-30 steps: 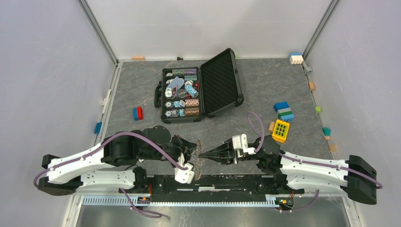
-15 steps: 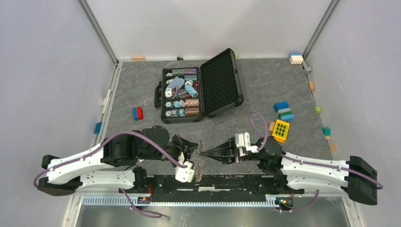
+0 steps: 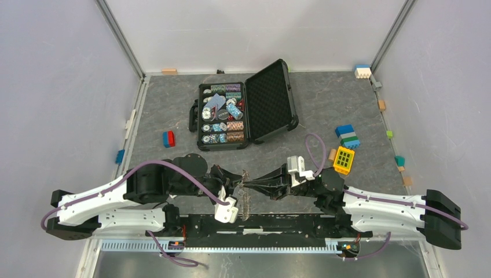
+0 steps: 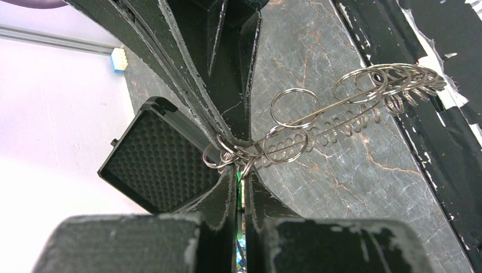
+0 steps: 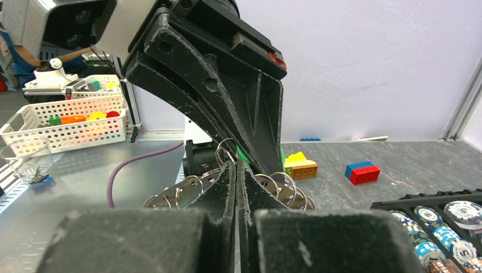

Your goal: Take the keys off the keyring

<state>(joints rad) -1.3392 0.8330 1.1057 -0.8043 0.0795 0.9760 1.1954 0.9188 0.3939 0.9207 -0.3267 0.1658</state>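
Note:
The keyring [image 3: 245, 202] is a long, flat silver strip held between both grippers high above the table's near edge. In the left wrist view the strip [image 4: 352, 99] stretches right, strung with several small split rings. The silver split rings fan out on both sides of my right gripper [image 5: 236, 166], which is shut at the strip's ring cluster. My left gripper [image 4: 237, 170] is shut on the green tag [image 4: 239, 196], tip to tip with the right fingers [image 4: 227, 85]. From above, the left gripper [image 3: 237, 184] and right gripper [image 3: 245, 185] meet.
An open black case [image 3: 243, 110] of poker chips stands behind the grippers. A red-blue block [image 3: 168, 138] lies at the left. A yellow-green brick [image 3: 344, 159] and a blue-green stack [image 3: 348, 136] lie at the right. Small blocks line the edges.
My right gripper has lifted and shifted slightly away from the near edge, its wrist higher. The strip stays held between both grippers. The left arm has barely moved.

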